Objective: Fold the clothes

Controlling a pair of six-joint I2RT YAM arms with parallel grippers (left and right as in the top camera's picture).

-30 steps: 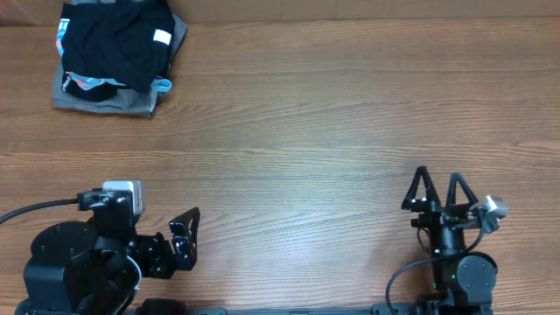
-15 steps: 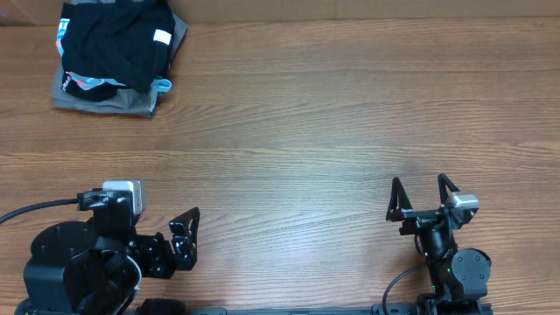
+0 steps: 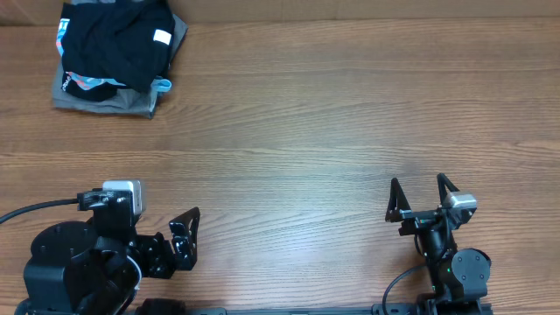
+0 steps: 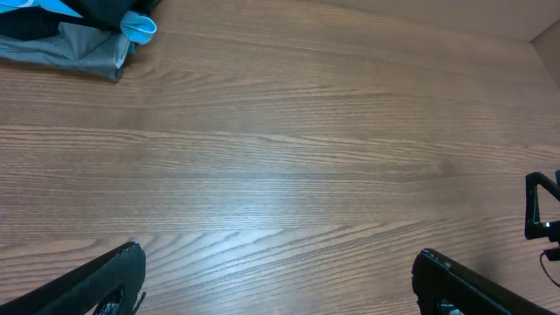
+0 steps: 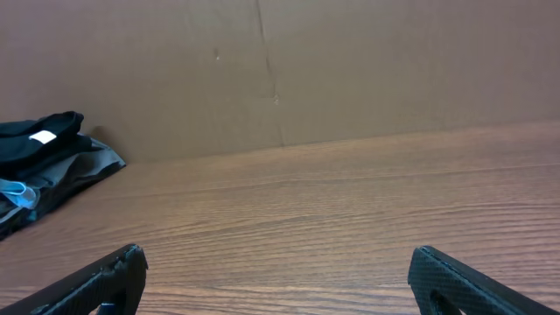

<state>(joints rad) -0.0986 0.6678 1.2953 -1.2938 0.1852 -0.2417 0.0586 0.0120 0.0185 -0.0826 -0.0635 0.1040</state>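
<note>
Shows whole only from overhead the black T-shirt [image 3: 114, 39] with its white tag [image 3: 161, 37], heaped on a grey garment [image 3: 105, 101] at the desk's [image 3: 306, 114] far left corner; catches just the pile's edge from the left wrist, and a brown wall [image 5: 350, 70] from the right wrist. Holds the left hand [image 3: 185, 229] and right hand [image 3: 419, 188] spread wide at the near edge, gripping nothing. Leaves the black T-shirt well apart from both, on the left hand's side.

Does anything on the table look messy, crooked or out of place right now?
Only at the far left corner of the table: the black T-shirt lies bunched, not flat, atop the grey folded garment, with a light blue shirt poking out unevenly between them. Nothing spilled or damaged shows.
</note>
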